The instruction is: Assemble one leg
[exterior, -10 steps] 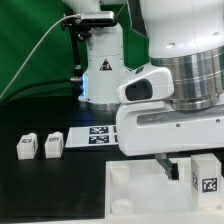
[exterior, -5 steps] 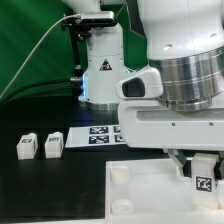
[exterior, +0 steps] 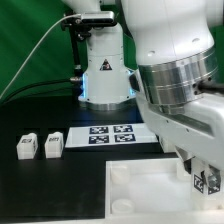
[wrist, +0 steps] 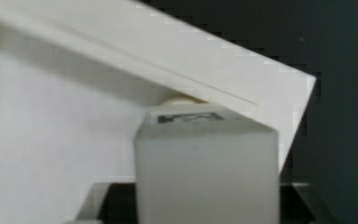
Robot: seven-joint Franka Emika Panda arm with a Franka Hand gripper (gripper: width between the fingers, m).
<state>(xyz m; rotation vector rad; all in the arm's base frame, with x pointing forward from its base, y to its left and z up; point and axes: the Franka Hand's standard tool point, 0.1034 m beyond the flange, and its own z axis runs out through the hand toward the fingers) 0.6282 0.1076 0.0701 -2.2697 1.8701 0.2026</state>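
At the lower right of the exterior view the gripper pinches a leg over the panel, seemingly being seated but not finished, while two spare legs wait at middle left.

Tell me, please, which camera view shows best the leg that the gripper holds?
The wrist view: the leg fills the lower middle of the frame, upright against the white panel. In the exterior view the leg is small, at the frame edge, partly hidden by the gripper.
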